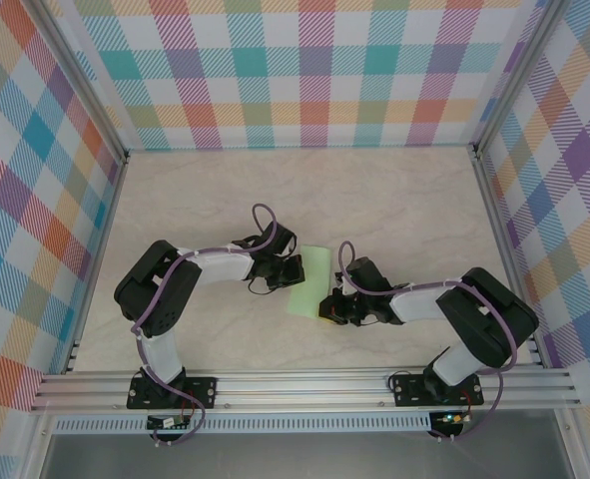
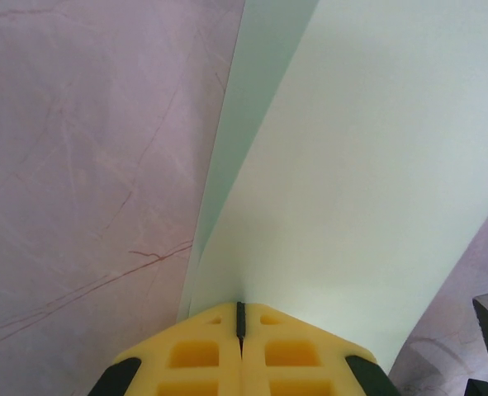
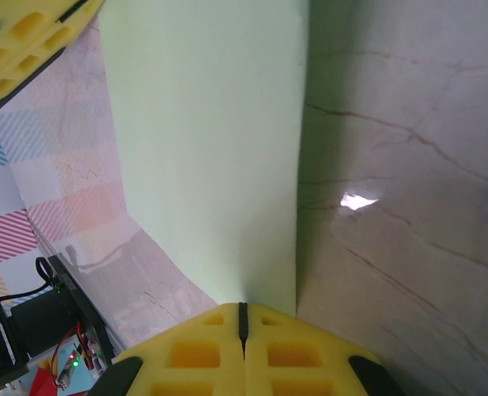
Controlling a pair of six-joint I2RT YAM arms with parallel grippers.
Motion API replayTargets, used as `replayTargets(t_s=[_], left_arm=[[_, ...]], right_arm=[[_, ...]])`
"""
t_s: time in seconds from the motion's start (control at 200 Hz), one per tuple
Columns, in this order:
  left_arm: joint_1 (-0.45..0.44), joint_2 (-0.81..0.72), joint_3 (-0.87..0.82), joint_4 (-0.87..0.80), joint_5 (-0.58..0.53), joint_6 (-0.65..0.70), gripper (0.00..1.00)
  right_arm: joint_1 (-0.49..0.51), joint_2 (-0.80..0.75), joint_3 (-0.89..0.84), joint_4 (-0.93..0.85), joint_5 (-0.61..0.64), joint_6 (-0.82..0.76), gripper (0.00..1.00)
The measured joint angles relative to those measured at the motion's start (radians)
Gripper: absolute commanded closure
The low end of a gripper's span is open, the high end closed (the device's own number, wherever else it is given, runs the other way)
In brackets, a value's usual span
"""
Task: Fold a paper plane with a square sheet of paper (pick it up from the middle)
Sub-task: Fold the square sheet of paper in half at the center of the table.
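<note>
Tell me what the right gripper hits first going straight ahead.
The right gripper is shut on the paper, so that gets pushed first; beyond, probably the left gripper on the opposite edge, though depth is unclear.

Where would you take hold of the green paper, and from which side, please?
By its two long edges, coming in flat from opposite sides. The paper is a thin folded strip, so an edge pinch is probably the only sound hold. The left tool is shut on one long edge and the right tool on the opposite one.
</note>
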State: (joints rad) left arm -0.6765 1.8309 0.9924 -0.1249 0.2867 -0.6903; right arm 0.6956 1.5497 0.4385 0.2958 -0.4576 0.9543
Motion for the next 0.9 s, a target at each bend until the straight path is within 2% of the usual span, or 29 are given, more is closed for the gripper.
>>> replayTargets(t_s=[0.19, 0.325, 0.49, 0.635, 0.9], left_arm=[[0.0, 0.0, 0.001, -0.002, -0.001, 0.003, 1.0], [0.0, 0.0, 0.002, -0.003, -0.001, 0.003, 1.0], [0.0, 0.0, 0.002, -0.003, -0.002, 0.003, 1.0], [-0.001, 0.0, 0.002, -0.003, -0.003, 0.003, 1.0], [-0.001, 0.0, 0.002, -0.003, -0.003, 0.003, 1.0]], right_arm=[[0.0, -0.009, -0.001, -0.007, 0.005, -0.002, 0.95], [-0.009, -0.067, 0.008, -0.095, 0.027, -0.022, 0.94], [-0.056, -0.104, 0.093, -0.144, 0.025, -0.055, 0.94], [-0.097, -0.047, 0.161, -0.104, 0.005, -0.065, 0.94], [-0.123, 0.095, 0.15, -0.068, -0.014, -0.073, 0.95]])
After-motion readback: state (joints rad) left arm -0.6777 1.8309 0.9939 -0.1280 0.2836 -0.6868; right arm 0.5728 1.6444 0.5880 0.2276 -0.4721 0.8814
